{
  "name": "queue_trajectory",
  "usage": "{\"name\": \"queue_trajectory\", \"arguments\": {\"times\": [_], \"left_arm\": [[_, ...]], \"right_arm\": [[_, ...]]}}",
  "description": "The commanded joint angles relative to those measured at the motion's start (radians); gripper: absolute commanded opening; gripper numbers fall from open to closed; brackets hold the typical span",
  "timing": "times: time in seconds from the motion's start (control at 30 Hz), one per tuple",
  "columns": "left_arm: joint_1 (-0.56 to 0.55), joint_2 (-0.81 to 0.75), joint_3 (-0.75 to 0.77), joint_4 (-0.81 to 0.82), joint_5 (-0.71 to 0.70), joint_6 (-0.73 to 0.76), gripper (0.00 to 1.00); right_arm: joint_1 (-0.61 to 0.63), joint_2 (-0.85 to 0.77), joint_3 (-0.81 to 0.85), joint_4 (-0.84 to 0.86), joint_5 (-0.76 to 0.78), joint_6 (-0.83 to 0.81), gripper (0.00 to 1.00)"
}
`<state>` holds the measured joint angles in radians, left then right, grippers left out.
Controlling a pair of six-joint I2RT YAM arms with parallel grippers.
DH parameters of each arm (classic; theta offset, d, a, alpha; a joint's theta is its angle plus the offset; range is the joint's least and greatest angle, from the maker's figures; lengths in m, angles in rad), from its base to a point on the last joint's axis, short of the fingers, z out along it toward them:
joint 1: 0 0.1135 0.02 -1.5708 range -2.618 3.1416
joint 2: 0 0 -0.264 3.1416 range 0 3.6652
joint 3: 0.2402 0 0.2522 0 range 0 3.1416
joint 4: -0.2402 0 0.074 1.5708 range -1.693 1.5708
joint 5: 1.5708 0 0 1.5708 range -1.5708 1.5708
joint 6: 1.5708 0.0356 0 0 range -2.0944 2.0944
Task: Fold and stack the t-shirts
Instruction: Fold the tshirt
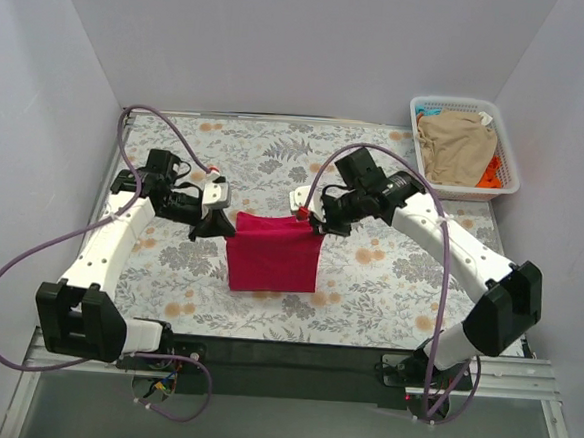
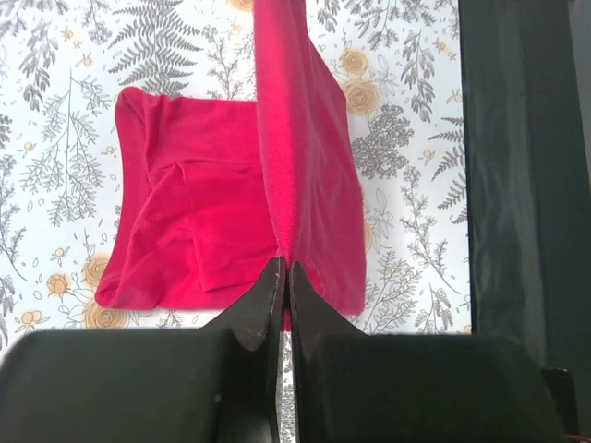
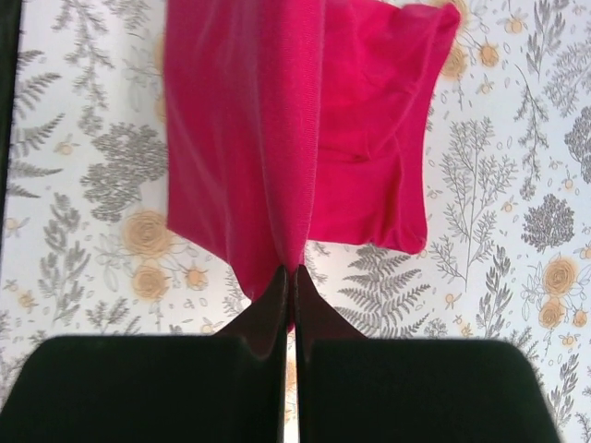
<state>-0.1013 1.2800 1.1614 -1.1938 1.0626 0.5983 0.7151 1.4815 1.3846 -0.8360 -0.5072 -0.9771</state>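
The crimson-pink t-shirt (image 1: 272, 253) is partly folded at the table's middle. My left gripper (image 1: 226, 217) is shut on its far left corner and my right gripper (image 1: 314, 221) is shut on its far right corner; both hold that edge lifted above the table. In the left wrist view the shirt (image 2: 212, 203) hangs from my gripper (image 2: 283, 268) over its lower layer. In the right wrist view the shirt (image 3: 277, 138) hangs from my gripper (image 3: 293, 272) the same way. A tan-beige t-shirt (image 1: 458, 145) and an orange one (image 1: 490, 173) lie in the basket.
The white lattice basket (image 1: 510, 154) stands at the far right corner. A floral cloth (image 1: 277, 148) covers the table. The dark front edge (image 1: 283, 354) runs along the near side and shows in the left wrist view (image 2: 522, 185). White walls enclose three sides.
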Motion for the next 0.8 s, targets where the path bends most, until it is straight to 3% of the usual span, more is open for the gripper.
{"name": "queue_trajectory", "arguments": {"times": [0.0, 0.17, 0.3, 0.77], "left_arm": [[0.005, 0.038, 0.021, 0.063, 0.025, 0.003, 0.00], [0.011, 0.110, 0.027, 0.207, 0.004, -0.097, 0.00], [0.014, 0.186, 0.058, 0.233, -0.013, -0.089, 0.00], [0.020, 0.418, 0.115, 0.487, -0.115, -0.281, 0.00]], "right_arm": [[-0.061, 0.075, 0.080, 0.003, -0.037, -0.048, 0.01], [-0.106, 0.189, 0.166, 0.011, -0.060, -0.057, 0.01], [-0.127, 0.253, 0.201, 0.024, -0.065, -0.072, 0.01], [-0.184, 0.477, 0.286, 0.095, -0.053, -0.061, 0.01]]}}
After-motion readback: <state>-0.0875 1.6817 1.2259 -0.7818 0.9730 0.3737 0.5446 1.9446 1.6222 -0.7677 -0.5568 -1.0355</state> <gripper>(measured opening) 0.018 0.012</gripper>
